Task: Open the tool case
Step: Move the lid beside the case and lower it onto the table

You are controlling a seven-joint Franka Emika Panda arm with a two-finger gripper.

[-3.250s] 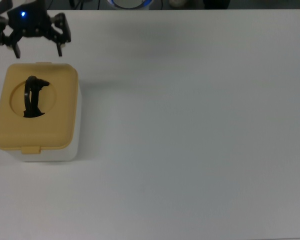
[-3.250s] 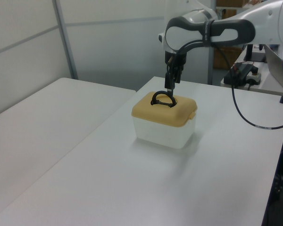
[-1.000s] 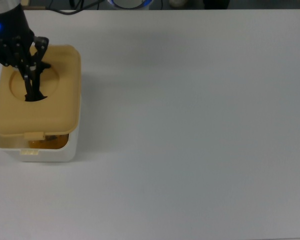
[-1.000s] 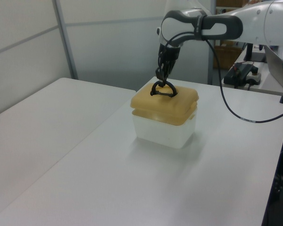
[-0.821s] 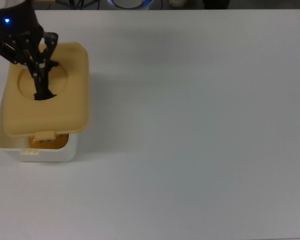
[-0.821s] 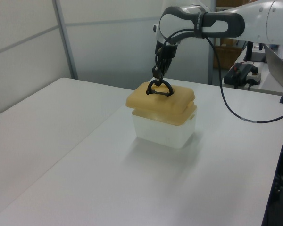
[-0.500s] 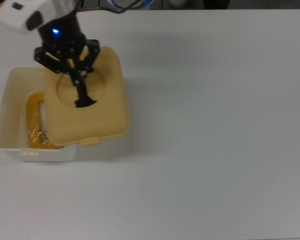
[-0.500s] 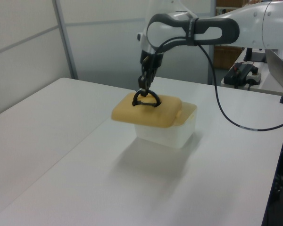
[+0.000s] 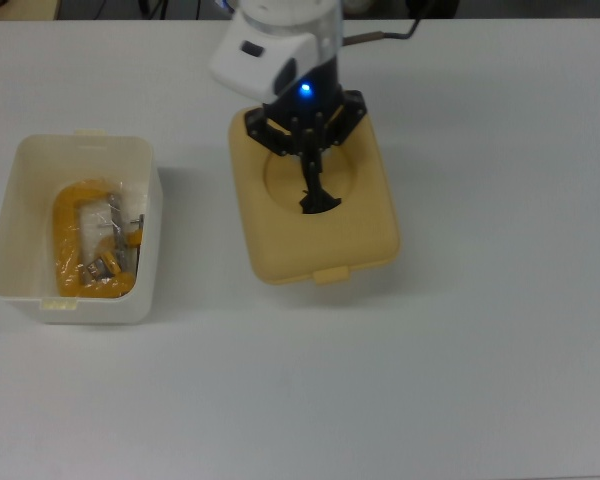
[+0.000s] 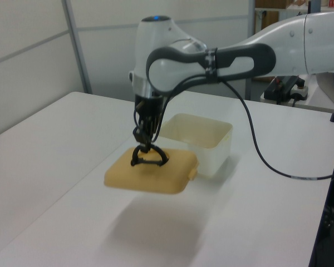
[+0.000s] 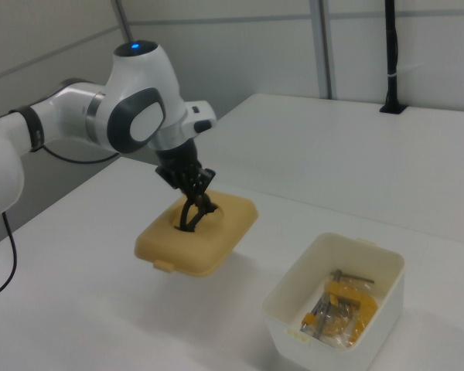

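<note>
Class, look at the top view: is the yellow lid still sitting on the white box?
No: the lid, held by its handle in the gripper, is apart from the open white box.

The box (image 9: 75, 300) stands open at the top view's left, with nothing over its mouth; tools (image 9: 92, 240) lie at its bottom. The lid (image 9: 315, 235) hangs off the table (image 9: 500, 330), held by its handle (image 10: 147, 157) in the gripper (image 9: 313, 178), well apart from the box. Lid and arm (image 10: 211, 55) block the middle. The table to the top view's right and bottom lies bare.
</note>
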